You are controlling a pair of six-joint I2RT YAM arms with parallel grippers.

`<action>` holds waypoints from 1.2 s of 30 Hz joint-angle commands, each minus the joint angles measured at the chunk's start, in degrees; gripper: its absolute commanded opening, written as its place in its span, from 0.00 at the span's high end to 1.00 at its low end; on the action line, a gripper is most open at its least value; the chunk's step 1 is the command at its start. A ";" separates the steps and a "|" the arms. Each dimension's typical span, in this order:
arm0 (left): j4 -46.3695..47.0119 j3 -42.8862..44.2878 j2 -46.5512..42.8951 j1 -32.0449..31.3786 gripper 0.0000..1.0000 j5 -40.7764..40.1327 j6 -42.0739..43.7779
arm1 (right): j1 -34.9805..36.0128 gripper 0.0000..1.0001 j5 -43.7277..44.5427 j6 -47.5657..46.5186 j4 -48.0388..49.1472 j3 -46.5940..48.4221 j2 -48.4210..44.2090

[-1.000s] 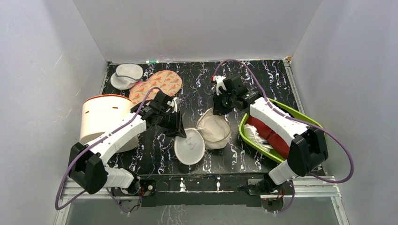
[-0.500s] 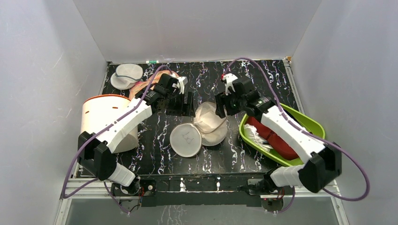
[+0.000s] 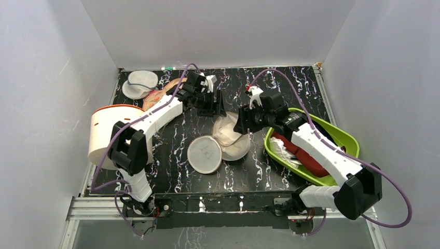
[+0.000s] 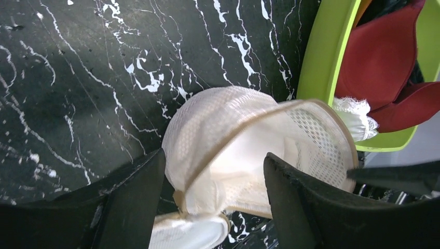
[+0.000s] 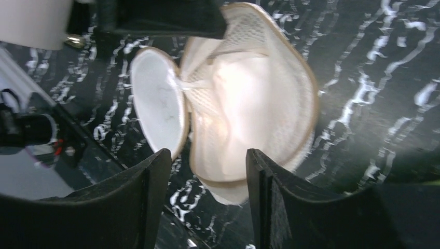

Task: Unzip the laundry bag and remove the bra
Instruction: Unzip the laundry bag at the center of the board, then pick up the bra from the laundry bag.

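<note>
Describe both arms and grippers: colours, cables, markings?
The left arm and right arm have white shells and black joints, each trailed by a purple cable. The left gripper and right gripper have broad matte-black fingers. No markings legible.

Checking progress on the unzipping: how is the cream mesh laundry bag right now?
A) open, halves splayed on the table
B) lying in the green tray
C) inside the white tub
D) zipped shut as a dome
A: the laundry bag lies on the black table with its two halves spread apart, beside the green tray, not in it.
</note>
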 commanded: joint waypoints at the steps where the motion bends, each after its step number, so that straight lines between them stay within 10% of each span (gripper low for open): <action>1: 5.16 -0.61 2.33 3.32 0.34 12.57 -1.60 | 0.22 0.51 -10.52 6.50 11.08 -2.27 1.17; 25: 17.66 -11.52 1.44 3.01 0.99 25.52 -2.67 | 0.41 0.64 0.64 5.28 13.59 -10.36 1.06; 36: 21.73 -13.20 -1.07 1.88 1.00 27.26 -3.01 | 0.42 0.62 5.15 3.07 22.15 -7.73 6.84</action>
